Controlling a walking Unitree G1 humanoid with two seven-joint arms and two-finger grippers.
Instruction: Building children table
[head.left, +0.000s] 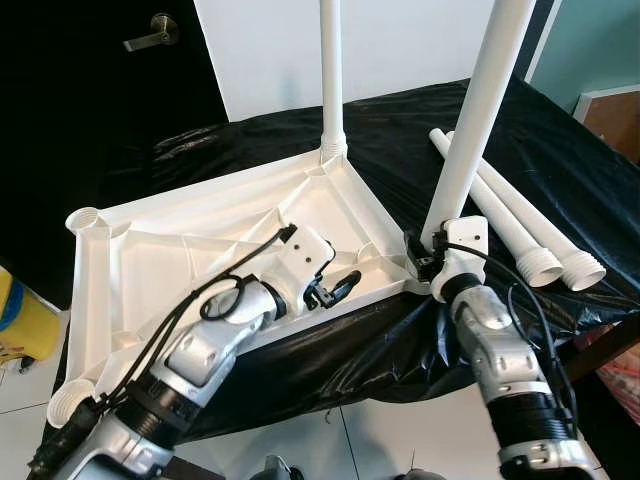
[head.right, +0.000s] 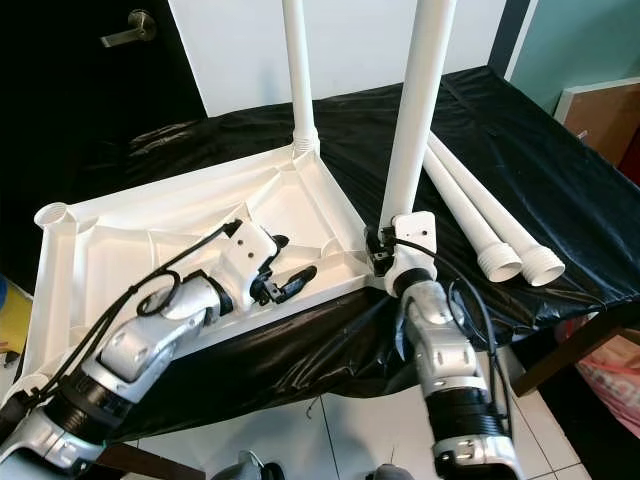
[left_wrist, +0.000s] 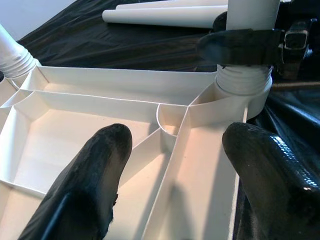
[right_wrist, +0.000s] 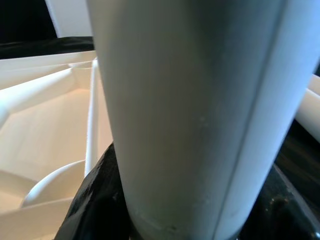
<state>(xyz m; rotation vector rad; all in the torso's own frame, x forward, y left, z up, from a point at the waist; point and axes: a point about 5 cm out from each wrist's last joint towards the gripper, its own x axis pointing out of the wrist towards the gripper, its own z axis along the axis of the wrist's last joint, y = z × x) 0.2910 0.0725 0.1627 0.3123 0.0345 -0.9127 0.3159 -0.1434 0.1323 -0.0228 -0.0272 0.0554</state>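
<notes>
White table leg (head.left: 470, 130) clamped by right gripper (head.left: 428, 252) at tabletop (head.left: 180, 235) corner.

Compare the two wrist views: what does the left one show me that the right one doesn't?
Left wrist adds: the left gripper, jaws open above the tabletop ribs; the right gripper clamped just above the near leg where its threaded end sits in the tabletop's corner; the far leg at its base. Right wrist adds: a close look at the near leg's smooth shaft between its jaws. Shared: near leg, tabletop, spare legs, black cloth.
</notes>
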